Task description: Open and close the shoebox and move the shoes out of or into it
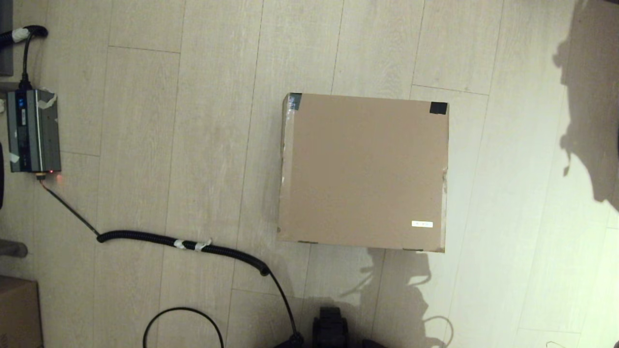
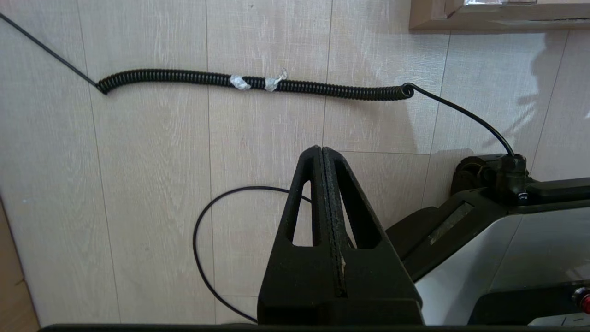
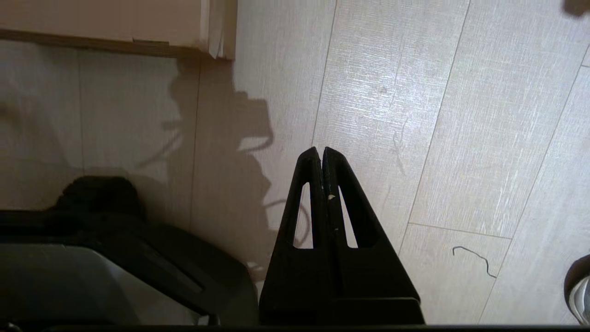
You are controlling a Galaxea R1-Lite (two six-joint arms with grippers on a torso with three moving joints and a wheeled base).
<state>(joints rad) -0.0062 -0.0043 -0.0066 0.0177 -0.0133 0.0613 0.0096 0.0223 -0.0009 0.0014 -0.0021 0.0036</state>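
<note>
The shoebox (image 1: 363,171) lies on the floor with its brown lid down flat, dark tape on its two far corners and a small white label near its front right corner. One edge of the shoebox (image 2: 498,16) shows in the left wrist view, and a corner of the shoebox (image 3: 110,23) in the right wrist view. The shoes are hidden. My left gripper (image 2: 321,150) hangs shut over bare floor, holding nothing. My right gripper (image 3: 321,151) is likewise shut and empty, well short of the box. Neither gripper shows in the head view.
A coiled black cable (image 1: 184,243) runs across the floor left of the box to a grey power unit (image 1: 33,130). A smaller brown box (image 1: 18,311) sits at the lower left. My base (image 1: 330,327) is at the bottom. A thin cable loop (image 2: 203,240) lies below the left gripper.
</note>
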